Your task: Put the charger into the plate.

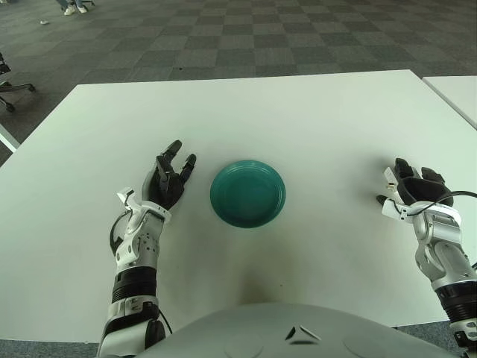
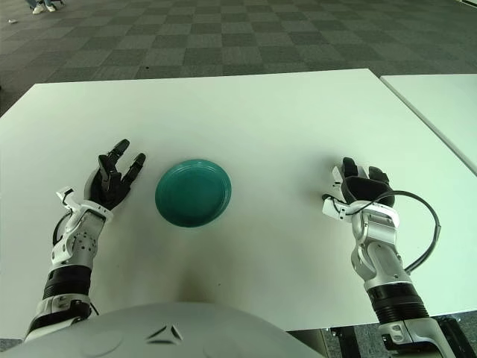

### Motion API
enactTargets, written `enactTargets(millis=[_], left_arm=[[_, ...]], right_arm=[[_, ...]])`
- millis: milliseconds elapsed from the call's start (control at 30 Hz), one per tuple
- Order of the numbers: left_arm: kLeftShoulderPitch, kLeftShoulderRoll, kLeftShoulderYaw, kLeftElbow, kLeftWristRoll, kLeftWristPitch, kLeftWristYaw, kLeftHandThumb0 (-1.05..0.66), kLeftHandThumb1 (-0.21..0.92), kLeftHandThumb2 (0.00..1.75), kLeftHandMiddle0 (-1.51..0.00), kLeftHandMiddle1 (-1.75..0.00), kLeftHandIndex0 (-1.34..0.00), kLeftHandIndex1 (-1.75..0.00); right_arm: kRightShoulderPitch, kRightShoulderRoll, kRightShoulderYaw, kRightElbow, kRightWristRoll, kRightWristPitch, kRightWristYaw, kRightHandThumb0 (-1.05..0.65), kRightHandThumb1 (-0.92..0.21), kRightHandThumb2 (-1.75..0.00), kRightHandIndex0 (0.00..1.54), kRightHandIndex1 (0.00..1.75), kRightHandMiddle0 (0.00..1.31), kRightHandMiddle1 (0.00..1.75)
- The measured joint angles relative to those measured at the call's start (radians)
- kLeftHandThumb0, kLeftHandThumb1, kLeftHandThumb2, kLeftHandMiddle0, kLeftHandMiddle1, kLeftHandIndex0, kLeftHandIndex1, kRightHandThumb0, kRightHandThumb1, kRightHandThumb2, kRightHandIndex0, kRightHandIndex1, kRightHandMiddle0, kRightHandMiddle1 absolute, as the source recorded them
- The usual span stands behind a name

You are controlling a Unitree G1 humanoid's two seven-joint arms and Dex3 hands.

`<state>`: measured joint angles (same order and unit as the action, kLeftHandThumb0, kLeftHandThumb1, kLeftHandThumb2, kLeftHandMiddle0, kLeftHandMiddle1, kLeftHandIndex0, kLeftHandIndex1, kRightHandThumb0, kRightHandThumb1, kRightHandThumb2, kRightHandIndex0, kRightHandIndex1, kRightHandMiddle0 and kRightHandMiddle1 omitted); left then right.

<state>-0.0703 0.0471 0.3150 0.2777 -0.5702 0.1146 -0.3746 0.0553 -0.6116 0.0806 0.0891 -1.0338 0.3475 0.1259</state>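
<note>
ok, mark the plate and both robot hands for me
plate (image 1: 247, 194): left eye view, on the bare green centre.
left robot hand (image 1: 168, 177): left eye view, on the black palm.
right robot hand (image 2: 355, 185): right eye view, on the back of the hand.

Before you, the round teal plate (image 1: 247, 193) lies flat, right side up and empty, on the white table (image 1: 298, 112), just left of frame centre.

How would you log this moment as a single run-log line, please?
plate: empty, table centre | charger: in right robot hand | left robot hand: open beside plate | right robot hand: far right, holding the charger
</note>
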Motion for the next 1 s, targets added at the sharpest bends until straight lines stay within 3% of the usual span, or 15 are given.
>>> enactTargets(millis=[300, 533, 667, 1000], left_arm=[[-0.001, 0.001, 0.000, 0.004, -0.001, -0.005, 0.000, -0.86, 0.92, 0.93, -0.36, -0.01, 0.00, -0.62], [0.000, 0.003, 0.001, 0.005, -0.001, -0.009, -0.004, -0.84, 0.92, 0.94, -0.36, -0.01, 0.00, -0.59], [0.001, -0.001, 0.002, 0.002, -0.004, -0.007, -0.003, -0.82, 0.92, 0.91, -0.38, -0.01, 0.00, -0.63], [0.008, -0.027, 0.014, -0.028, -0.010, 0.015, 0.041, -0.77, 0.92, 0.84, -0.44, -0.03, 0.00, -0.79]], right_arm=[[-0.045, -0.044, 0.000, 0.169, 0.057, -0.085, -0.166, -1.04, -0.92, -0.87, 0.22, 0.02, 0.00, 0.31], [-0.059, -0.055, 0.009, 0.211, 0.081, -0.105, -0.243, -1.03, -0.92, -0.87, 0.26, 0.03, 0.00, 0.38], [-0.047, -0.056, 0.015, 0.180, 0.085, -0.098, -0.243, -1.02, -0.92, -0.86, 0.29, 0.03, 0.00, 0.43], [0.037, -0.057, 0.024, -0.035, 0.066, -0.039, -0.173, -0.99, -0.92, -0.85, 0.34, 0.04, 0.00, 0.44]])
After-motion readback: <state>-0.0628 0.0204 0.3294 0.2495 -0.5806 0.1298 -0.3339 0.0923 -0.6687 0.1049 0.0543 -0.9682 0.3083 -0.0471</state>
